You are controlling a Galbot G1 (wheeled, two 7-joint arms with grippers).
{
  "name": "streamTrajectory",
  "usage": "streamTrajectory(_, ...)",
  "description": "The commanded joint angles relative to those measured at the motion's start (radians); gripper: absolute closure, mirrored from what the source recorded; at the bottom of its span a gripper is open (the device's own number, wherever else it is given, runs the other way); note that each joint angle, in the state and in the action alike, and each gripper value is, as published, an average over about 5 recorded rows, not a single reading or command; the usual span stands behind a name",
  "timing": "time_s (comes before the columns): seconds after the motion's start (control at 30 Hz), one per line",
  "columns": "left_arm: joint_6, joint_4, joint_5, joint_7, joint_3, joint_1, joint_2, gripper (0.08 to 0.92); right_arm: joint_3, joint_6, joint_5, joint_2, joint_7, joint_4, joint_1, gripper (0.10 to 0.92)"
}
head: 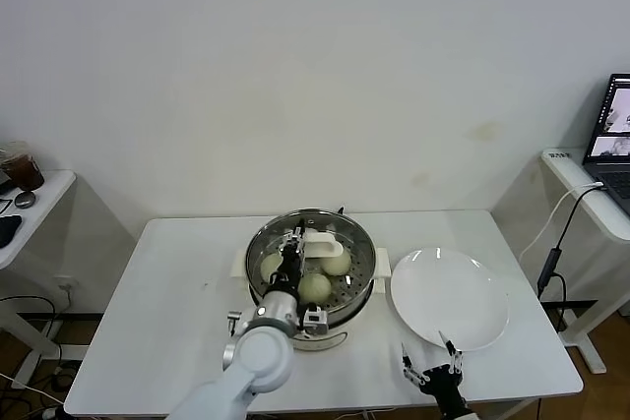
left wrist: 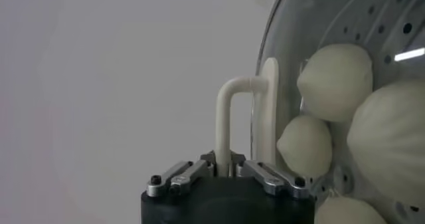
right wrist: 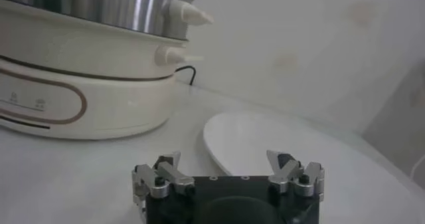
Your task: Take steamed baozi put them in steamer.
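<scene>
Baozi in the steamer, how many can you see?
4 in the left wrist view, all inside the steamer under the glass lid: one, one, one, one.

The steamer (head: 311, 277) — a round shiny steel pot on a cream-white base — stands just left of the white plate (head: 450, 298). Pale, smooth baozi (head: 314, 287) rest on its perforated tray, clustered close together — at least three visible.

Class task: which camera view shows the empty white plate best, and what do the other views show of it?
The head view: the whole plate shows from above, bare, right of the steamer. The right wrist view gives only part of it, at a low slant, beyond the open right gripper. The left wrist view does not show it.
</scene>
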Motion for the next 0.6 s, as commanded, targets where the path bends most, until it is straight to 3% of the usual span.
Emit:
streamTrajectory(0.03, -0.053, -0.138, -0.153, -0.057, -0.099, 0.123, 0.007, 0.633, 0.0, -0.001, 0.0, -0.001, -0.001, 0.003, -0.002, 0.203)
streamTrajectory(0.23, -0.219, -0.31, -0.512, -0.191, -0.231, 0.324, 0.025, 0.46, -0.002, 0.001, 0.004, -0.017, -0.002, 0.005, -0.01, 0.203)
streamTrajectory(0.33, -0.34, -0.39, -0.697, -0.24, -0.304, 0.491, 0.009, 0.382, -0.007, 0.004, 0.017, -0.036, -0.004, 0.016, -0.021, 0.203)
streamTrajectory(0.53, -0.726, -0.474, -1.061, -0.373, -0.567, 0.881, -0.071, 0.22, -0.012, -0.005, 0.042, -0.05, -0.009, 0.035, -0.025, 0.203)
streamTrajectory(0.6, -0.775, -0.484, -1.17, -0.396, -0.642, 0.973, -0.093, 0.193, -0.015, -0.009, 0.049, -0.054, -0.011, 0.039, -0.028, 0.203)
